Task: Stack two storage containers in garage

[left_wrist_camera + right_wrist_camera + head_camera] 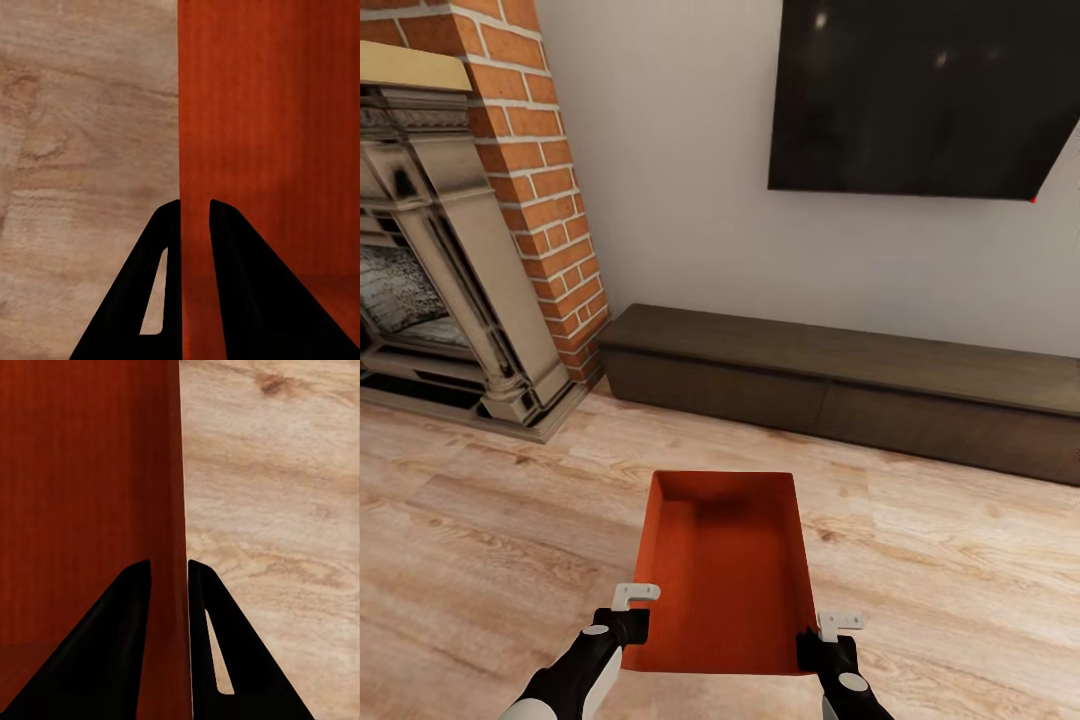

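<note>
One orange-red storage container [725, 575] is held level in front of me over the light wood plank floor [500, 530] of the living room. My left gripper [632, 622] is shut on its left side wall near the close corner, and my right gripper [818, 640] is shut on its right side wall. In the left wrist view the black fingers [247, 300] straddle the thin wall of the container [277, 112]. The right wrist view shows the same pinch, right gripper [169, 564] on the container [82, 465]. The bin is empty, its ribbed bottom showing.
A red brick fireplace [510, 150] with a stone surround stands at the left. A long low dark wood cabinet [840, 385] runs along the grey-white wall ahead, under a black wall TV [920, 95]. Plank floor stretches to both sides of the bin.
</note>
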